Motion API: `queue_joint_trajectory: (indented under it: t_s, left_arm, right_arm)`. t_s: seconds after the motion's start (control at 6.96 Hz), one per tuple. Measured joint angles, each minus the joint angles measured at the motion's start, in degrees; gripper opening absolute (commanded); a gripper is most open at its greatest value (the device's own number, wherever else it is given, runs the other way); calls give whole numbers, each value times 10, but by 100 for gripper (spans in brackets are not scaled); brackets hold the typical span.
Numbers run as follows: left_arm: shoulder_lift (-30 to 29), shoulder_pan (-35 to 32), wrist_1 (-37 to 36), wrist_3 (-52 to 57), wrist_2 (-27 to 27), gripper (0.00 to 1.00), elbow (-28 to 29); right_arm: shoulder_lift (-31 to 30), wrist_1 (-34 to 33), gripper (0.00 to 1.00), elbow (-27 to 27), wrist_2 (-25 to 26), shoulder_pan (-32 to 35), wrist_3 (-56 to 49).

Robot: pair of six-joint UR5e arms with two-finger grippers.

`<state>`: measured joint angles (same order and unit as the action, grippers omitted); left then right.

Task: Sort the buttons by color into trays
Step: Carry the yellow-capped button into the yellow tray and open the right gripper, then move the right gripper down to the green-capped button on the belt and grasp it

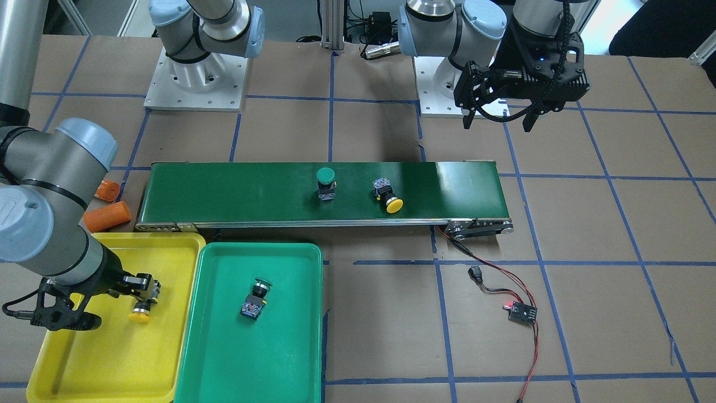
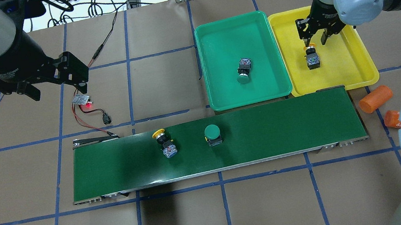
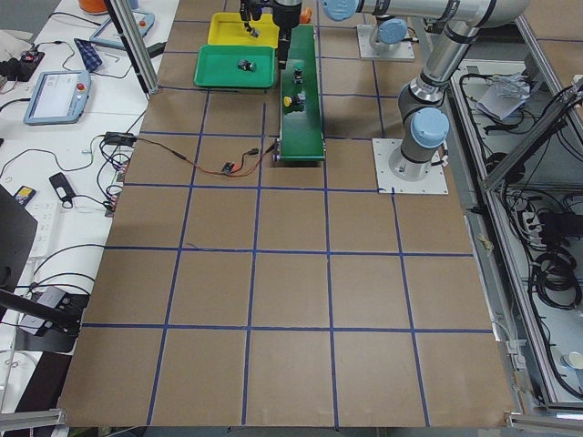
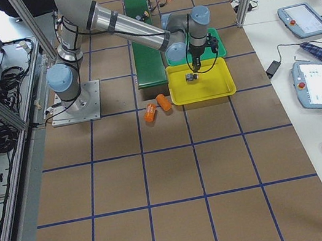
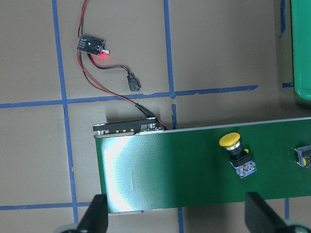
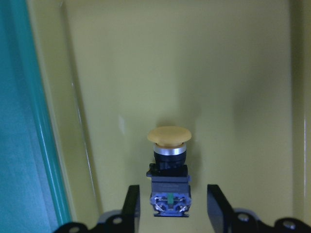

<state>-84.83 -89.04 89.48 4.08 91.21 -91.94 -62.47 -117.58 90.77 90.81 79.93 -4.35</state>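
One yellow button lies in the yellow tray between the spread fingers of my right gripper, a gap either side, so I judge it delivered. A green button lies in the green tray. Half done: the second yellow button and second green button wait on the conveyor belt, ahead of my left gripper, its fingers wide and empty.
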Motion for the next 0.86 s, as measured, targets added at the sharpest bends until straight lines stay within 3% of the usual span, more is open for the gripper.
queue_joint_trajectory:
  t_s: [0.43,0.86]
  left_arm:
    - [4,0,3,-1,2,100,-1]
    - [6,0,3,0,1,100,-4]
  right_arm:
    - [-23,11,100,3,-5,13,2]
    - [-133,109,100,39,-20,78,13]
